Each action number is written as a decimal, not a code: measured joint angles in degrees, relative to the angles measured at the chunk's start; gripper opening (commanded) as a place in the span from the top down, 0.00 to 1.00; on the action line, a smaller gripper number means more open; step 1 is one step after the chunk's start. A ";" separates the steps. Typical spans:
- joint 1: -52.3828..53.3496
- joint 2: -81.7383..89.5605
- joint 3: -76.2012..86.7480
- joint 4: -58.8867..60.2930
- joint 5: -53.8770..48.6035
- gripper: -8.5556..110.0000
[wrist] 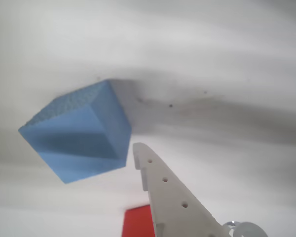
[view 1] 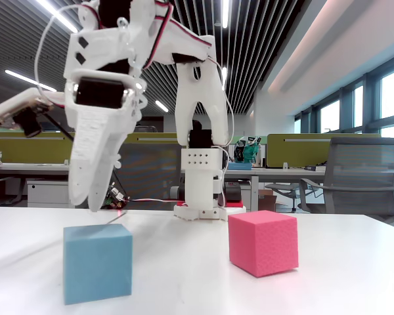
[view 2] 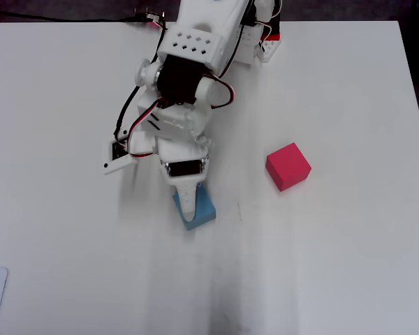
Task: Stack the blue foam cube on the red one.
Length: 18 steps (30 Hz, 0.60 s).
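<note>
Hand above blue foam cube, holding nothing.
Jaw opening not discernible. Blue cube resting on tabletop, well apart from red one.

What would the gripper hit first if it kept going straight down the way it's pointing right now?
Most likely the blue cube. The gripper points down, its tip just above the cube in the fixed view and over it in the overhead view. The red cube sits well off to the side.
</note>
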 measured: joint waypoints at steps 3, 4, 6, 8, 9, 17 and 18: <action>0.18 -1.58 -0.09 -0.09 -0.44 0.62; 0.18 -2.02 -0.09 -0.09 -0.44 0.62; 0.09 -2.99 -0.09 -0.26 -0.44 0.62; 0.09 -3.87 -0.09 -1.05 -0.44 0.62; 0.00 -4.13 -0.09 -1.32 -0.44 0.63; -1.76 -6.42 -0.09 -3.60 -0.35 0.64; -1.93 -6.50 -0.09 -3.78 -0.35 0.65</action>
